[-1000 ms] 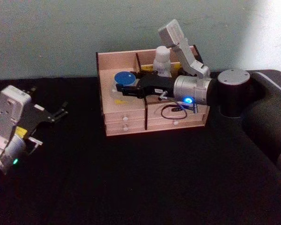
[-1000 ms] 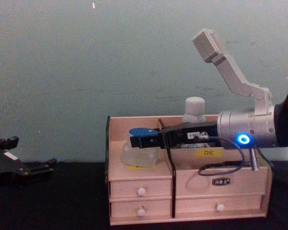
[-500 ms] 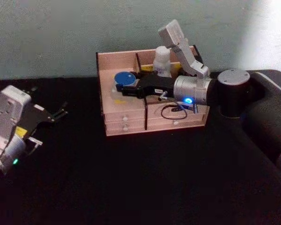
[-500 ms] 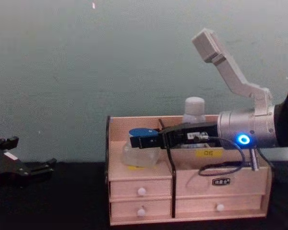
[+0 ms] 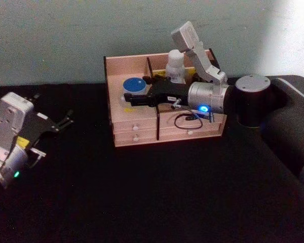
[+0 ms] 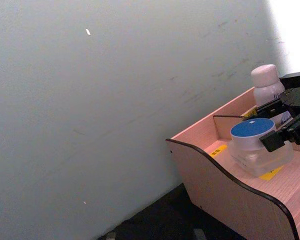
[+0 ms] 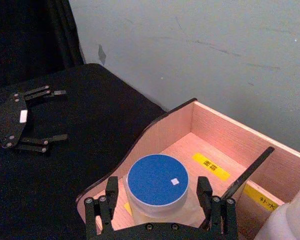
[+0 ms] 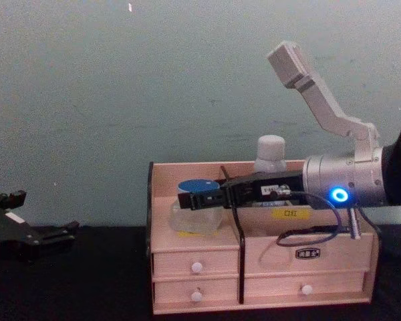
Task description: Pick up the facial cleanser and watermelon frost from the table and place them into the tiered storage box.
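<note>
I'm seeing my left gripper (image 5: 66,120) idling open over the black table (image 5: 157,192). Farther off, my right gripper (image 7: 157,200) is straddling the blue-lidded clear jar (image 7: 156,186), fingers spread, jar sitting in the pink-beige wooden tiered storage box (image 5: 142,132), left compartment, white bottle (image 5: 176,65) behind.

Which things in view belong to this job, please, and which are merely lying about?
Job: blue-lidded jar, white bottle, tiered storage box, right gripper open either side of the jar.
Idle: left gripper, open above the black table.
</note>
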You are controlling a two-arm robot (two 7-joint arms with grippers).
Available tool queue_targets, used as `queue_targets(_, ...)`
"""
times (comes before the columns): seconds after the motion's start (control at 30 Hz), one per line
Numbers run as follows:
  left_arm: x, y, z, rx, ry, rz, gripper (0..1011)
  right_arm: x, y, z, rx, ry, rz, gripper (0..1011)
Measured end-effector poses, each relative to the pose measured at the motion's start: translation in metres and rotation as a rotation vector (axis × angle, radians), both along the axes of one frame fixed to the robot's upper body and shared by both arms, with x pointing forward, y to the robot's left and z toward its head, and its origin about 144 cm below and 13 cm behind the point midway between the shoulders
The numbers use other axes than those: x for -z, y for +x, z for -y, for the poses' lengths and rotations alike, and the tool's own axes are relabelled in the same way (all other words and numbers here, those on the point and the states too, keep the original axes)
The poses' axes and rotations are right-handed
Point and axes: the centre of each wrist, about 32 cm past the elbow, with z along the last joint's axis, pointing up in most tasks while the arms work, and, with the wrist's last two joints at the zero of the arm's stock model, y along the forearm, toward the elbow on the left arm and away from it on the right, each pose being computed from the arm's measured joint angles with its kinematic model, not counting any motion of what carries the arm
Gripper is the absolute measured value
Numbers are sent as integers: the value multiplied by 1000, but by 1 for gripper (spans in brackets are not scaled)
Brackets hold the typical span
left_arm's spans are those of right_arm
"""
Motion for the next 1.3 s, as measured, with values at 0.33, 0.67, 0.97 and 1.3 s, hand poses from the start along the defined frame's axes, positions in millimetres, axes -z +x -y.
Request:
queue_targets(0.33, 0, 0, 0, 0, 0, 0, 1001, 0, 0, 0, 0, 0, 0, 1003)
queue_targets(0.67, 0, 0, 0, 0, 0, 0, 1001, -5, -7, 0, 7, 7, 47, 1003)
queue_targets(0.97, 0, 0, 0, 0, 0, 0, 1001, -17, -27, 11, -8, 46, 109, 1002)
queue_targets(1.3, 0, 0, 0, 0, 0, 0, 1001, -23, -66, 56, -10, 78, 128, 1002)
